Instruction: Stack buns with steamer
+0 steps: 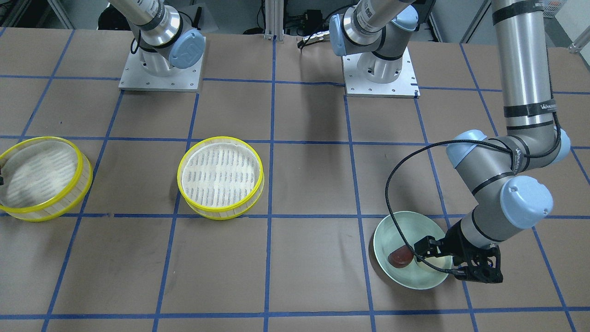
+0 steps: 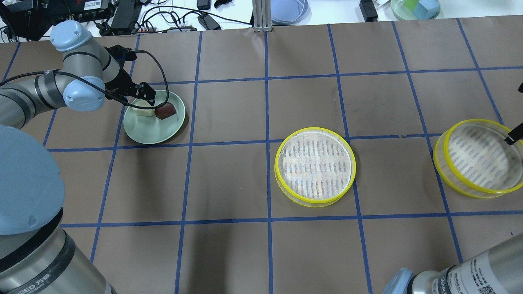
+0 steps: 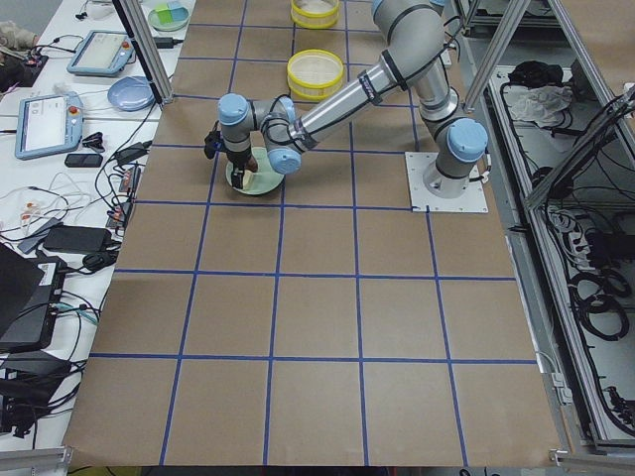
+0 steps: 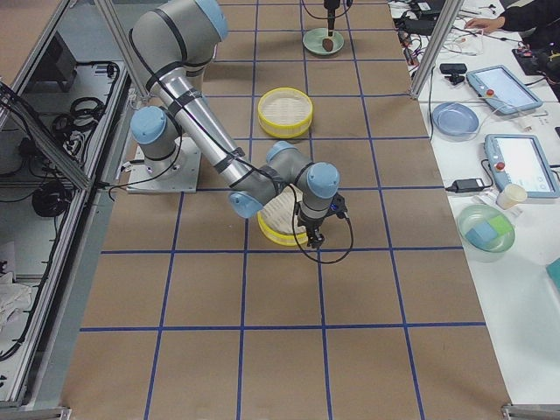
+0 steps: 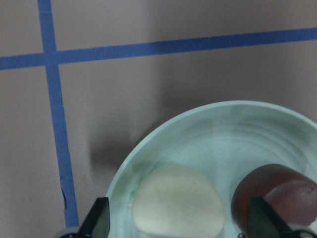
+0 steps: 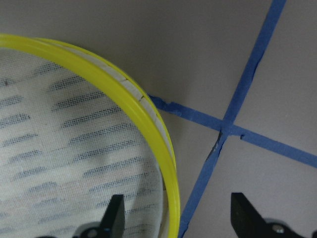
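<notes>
Lettering shows on a black band (image 1: 534, 109) around the left arm (image 1: 523, 69): white capitals that begin "WAN", the rest too small to read. A blue cap (image 1: 186, 48) on the other arm's base joint carries an embossed mark that I cannot make out.

Over the green plate (image 5: 213, 134) the left tool (image 5: 181, 220) hangs with its jaws spread wide. The cream bun (image 5: 178, 208) lies between its two fingertips (image 5: 99, 220) with a gap on either side, so nothing is grasped. The reddish-brown bun (image 5: 275, 198) sits on the same plate just beside the cream one, and the far fingertip stands in front of its lower edge; whether they touch I cannot tell. The plate rests on the brown counter (image 2: 229, 183), inside one square of the blue tape (image 2: 267, 102) grid, near the robot's left end.

At the opposite end the right tool (image 6: 178, 215) is likewise released. It straddles the yellow rim of the end steamer tray (image 6: 143, 116), one fingertip over the slotted floor and the other outside over the counter, with the rim between them and not pinched.

A middle steamer tray (image 2: 314, 165) stands alone near the counter's centre, well apart from both tools, and its whitish floor is bare
</notes>
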### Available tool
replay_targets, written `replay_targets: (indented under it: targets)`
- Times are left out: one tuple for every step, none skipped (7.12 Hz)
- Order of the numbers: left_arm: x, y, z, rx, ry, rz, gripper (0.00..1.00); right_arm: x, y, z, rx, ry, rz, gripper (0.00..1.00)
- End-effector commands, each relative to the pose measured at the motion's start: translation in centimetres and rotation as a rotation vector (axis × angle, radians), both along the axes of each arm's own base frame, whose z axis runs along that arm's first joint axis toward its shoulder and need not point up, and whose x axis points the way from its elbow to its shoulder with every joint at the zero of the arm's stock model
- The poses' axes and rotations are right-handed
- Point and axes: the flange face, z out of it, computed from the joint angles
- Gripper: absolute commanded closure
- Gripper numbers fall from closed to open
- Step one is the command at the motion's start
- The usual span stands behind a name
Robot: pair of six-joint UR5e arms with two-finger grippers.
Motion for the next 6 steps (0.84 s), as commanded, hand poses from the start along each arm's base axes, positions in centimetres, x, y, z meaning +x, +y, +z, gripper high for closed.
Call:
replay_targets:
  targets:
    - [-0.33, 0.51, -0.77, 0.017, 0.016, -0.004, 0.01, -0.26, 0.52, -0.91, 0.009, -0.011, -0.032, 0.42]
    - [-0.33, 0.51, -0.78, 0.018, 0.017, 0.008, 0.01, -0.28, 0.49, -0.87, 0.009, -0.011, -0.03, 0.58]
    - [-0.31, 0.61, -1.01, 0.024, 0.014, 0.017, 0.14, -0.27, 0.52, -0.79, 0.01, -0.011, -0.024, 0.79]
    - [-0.28, 0.63, -1.13, 0.028, 0.012, 0.012, 0.39, -0.28, 0.53, -0.79, 0.011, -0.01, -0.009, 0.88]
    - [-0.25, 0.57, -1.05, 0.025, 0.009, 0.007, 0.59, -0.29, 0.55, -0.7, 0.011, -0.01, 0.017, 0.93]
    - [-0.23, 0.58, -1.05, 0.025, 0.008, 0.009, 0.71, -0.28, 0.56, -0.61, 0.01, -0.009, 0.02, 0.97]
